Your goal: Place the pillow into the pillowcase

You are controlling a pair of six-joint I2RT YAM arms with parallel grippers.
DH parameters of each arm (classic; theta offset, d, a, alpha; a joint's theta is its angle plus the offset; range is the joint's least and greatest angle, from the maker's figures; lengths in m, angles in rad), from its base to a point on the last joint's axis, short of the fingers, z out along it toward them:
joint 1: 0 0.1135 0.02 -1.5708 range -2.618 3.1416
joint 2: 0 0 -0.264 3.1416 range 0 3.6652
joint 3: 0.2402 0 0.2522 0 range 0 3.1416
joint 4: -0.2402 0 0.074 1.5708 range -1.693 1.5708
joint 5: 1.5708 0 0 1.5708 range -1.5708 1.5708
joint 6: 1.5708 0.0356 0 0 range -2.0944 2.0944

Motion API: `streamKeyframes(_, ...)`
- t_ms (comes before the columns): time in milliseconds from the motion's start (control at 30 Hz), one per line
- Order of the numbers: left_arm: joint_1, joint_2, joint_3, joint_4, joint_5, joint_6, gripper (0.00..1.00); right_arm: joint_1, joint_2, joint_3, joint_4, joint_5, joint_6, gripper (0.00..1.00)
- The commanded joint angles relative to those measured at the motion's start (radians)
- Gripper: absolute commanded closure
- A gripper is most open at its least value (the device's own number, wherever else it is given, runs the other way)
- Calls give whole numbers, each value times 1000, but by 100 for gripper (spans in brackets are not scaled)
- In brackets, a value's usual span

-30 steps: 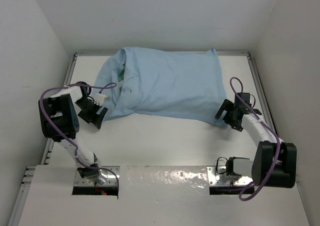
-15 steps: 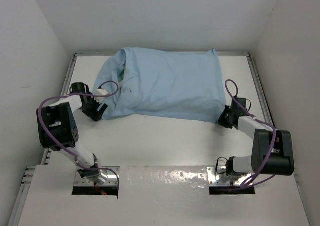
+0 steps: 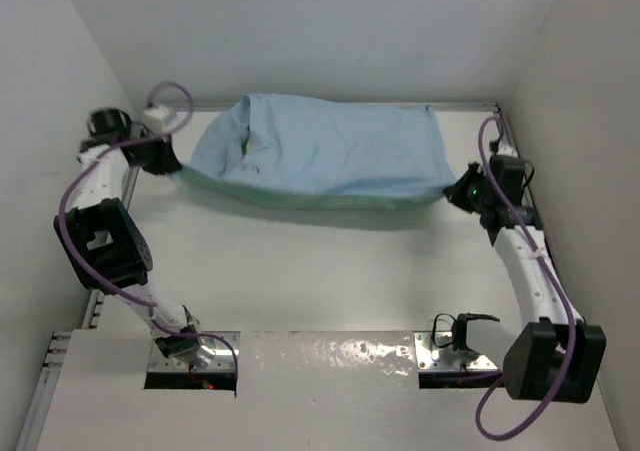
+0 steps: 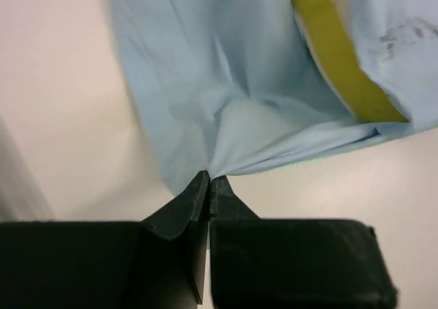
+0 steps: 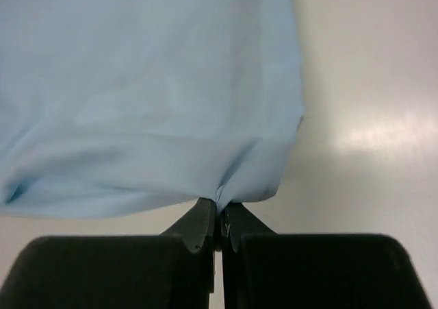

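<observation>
Pillowcase (image 3: 330, 156) cloth, light blue on top, is stretching across the far half of the white table (image 3: 330, 271). It is looking thin and empty and showing a thin teal-green strip along its near edge. The left gripper (image 3: 172, 163) is pinching the near left corner of the pillowcase, at the open end, with its fingers pressed together on a small fold of cloth. The left wrist view is showing the fabric fanning out from that pinch and a yellow-green strip of the cloth's other side peeking out between the folds just beyond. The right gripper (image 3: 458, 191) is gripping the near right corner at the closed end in the same way, its fingers squeezed tight on a tuck of blue cloth, with wrinkles spreading from the tips. Both arms are reaching out wide toward the side walls, and the cloth between them is looking taut.
</observation>
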Motion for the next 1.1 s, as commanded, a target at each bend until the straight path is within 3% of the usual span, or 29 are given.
streamKeyframes(0,92,-74,376,-103,157,-189,100,-1,-75,351,-36,-5,-46,100)
streamKeyframes(33,107,-72,582,-135,175,-212,100,-1,-61,435,-80,4,-57,100)
streamKeyframes(67,139,-72,686,-133,200,-242,100,-1,-47,610,-99,13,-69,100)
streamKeyframes(133,167,-78,930,-60,200,-344,100,-1,-23,772,-132,63,-109,100)
streamKeyframes(233,228,-144,1037,121,173,-456,100,-1,11,1000,-168,126,-149,100)
streamKeyframes(333,256,-153,1121,156,177,-502,100,-1,8,1116,-206,169,-178,100)
streamKeyframes(700,267,-152,1183,10,147,-412,100,-1,-133,1101,-344,314,-253,100)
streamKeyframes(800,250,-147,1036,-5,160,-361,100,-1,-101,1014,-359,321,-249,100)
streamKeyframes(967,-17,-42,790,-126,-134,-117,100,-1,142,864,-277,254,-233,100)
streamKeyframes(1033,-48,23,698,-53,-171,-153,100,-1,280,897,-232,260,-226,100)
streamKeyframes(1067,-49,129,701,-18,-194,-236,100,-1,454,1007,-235,284,-203,100)
